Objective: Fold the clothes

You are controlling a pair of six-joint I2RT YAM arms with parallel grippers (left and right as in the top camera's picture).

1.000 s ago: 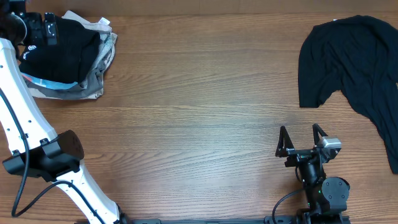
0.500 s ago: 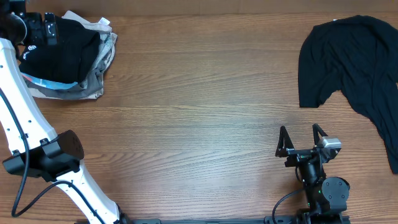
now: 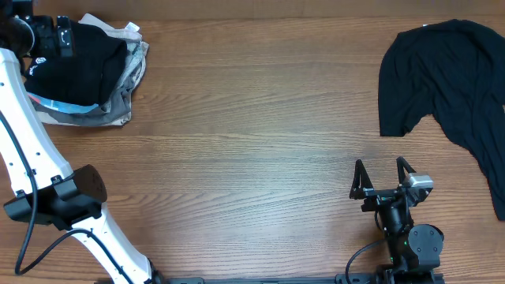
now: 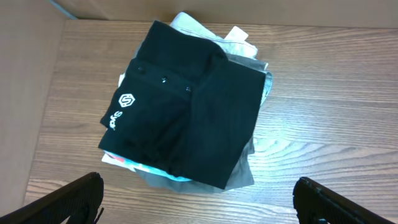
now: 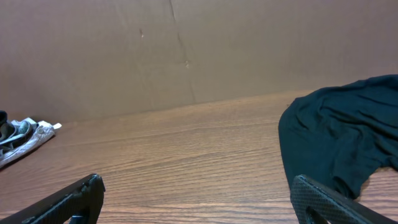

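Black folded cloth (image 4: 186, 118) tops the one stack (image 3: 118, 109) at the far left, seemingly parked there as finished work; the left gripper (image 4: 198, 183) hangs above it, fingers spread wide, holding nothing. One loose black shirt (image 3: 450, 87) lies rumpled at the far right, yet to be folded. The right gripper (image 3: 382, 175) sits at the near edge, jaws apart, empty.
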